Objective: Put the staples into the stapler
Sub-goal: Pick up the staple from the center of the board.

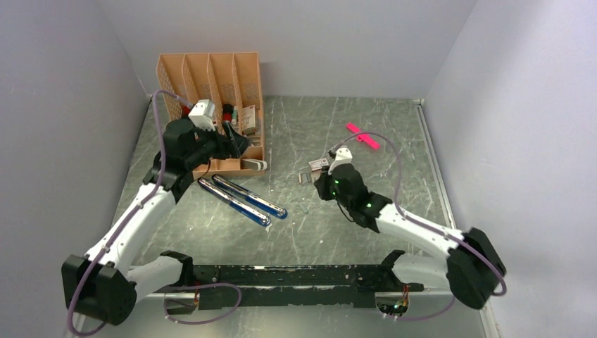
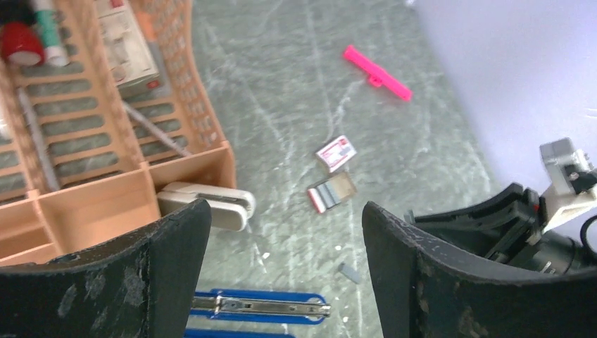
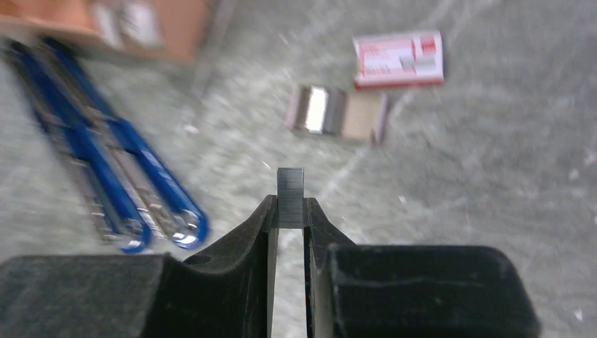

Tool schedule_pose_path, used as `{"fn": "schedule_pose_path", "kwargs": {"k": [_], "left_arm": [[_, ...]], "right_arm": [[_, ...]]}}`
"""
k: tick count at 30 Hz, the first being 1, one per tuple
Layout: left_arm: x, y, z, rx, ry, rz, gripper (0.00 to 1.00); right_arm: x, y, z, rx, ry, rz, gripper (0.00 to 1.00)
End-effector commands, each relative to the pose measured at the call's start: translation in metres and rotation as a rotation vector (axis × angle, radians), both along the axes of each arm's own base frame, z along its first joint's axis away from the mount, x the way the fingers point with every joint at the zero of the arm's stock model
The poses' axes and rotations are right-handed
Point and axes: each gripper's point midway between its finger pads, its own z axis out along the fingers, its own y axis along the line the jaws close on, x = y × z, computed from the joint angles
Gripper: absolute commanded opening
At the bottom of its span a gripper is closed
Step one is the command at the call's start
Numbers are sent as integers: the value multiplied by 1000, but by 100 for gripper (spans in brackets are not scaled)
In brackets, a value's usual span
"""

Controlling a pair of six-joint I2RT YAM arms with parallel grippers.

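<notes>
The blue stapler (image 1: 243, 199) lies opened flat on the table, its metal channel facing up; it shows too in the left wrist view (image 2: 260, 306) and the right wrist view (image 3: 105, 162). My right gripper (image 3: 289, 211) is shut on a short grey strip of staples (image 3: 290, 189), held above the table to the right of the stapler (image 1: 325, 184). Behind it lie the pink-and-white staple box (image 3: 398, 59) and its open inner tray (image 3: 336, 113) with more staples. My left gripper (image 2: 285, 211) hangs open and empty by the orange organizer, above the stapler's far end.
The orange desk organizer (image 1: 211, 84) stands at the back left with pens and small items inside. A white object (image 2: 211, 204) lies against its front corner. A bright pink stick (image 1: 362, 136) lies at the back right. A small loose grey piece (image 2: 348, 272) lies near the stapler.
</notes>
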Motion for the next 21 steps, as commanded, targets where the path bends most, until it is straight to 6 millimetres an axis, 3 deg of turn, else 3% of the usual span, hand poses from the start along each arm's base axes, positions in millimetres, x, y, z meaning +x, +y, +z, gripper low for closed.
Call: {"fn": "schedule_pose_path", "kwargs": {"k": [1,3,4,6,8,15,17,21], "left_arm": [[-19,-19,43,-188,-227,-120,83],[-39,-24,53,-295,-349,-170,81],[-53,-25,48,-341,-400,-199,81],[-81,-27,65,-403,-573,-282,78],[-107,-30,81,-415,-728,-383,75],[-179,-48,97,-348,-1030,-753,55],[-190,-53,96,-332,-1077,-825,53],[-192,-73,91,-316,-1076,-899,54]], "right_arm": [[10,28,85,265,-314,106,0],[6,36,108,348,-416,166,0],[2,41,117,394,-459,202,0],[-9,50,133,465,-553,291,0],[-23,58,144,523,-634,384,0],[-72,57,188,713,-930,583,0],[-80,60,190,732,-948,628,0],[-95,65,200,769,-985,720,0]]}}
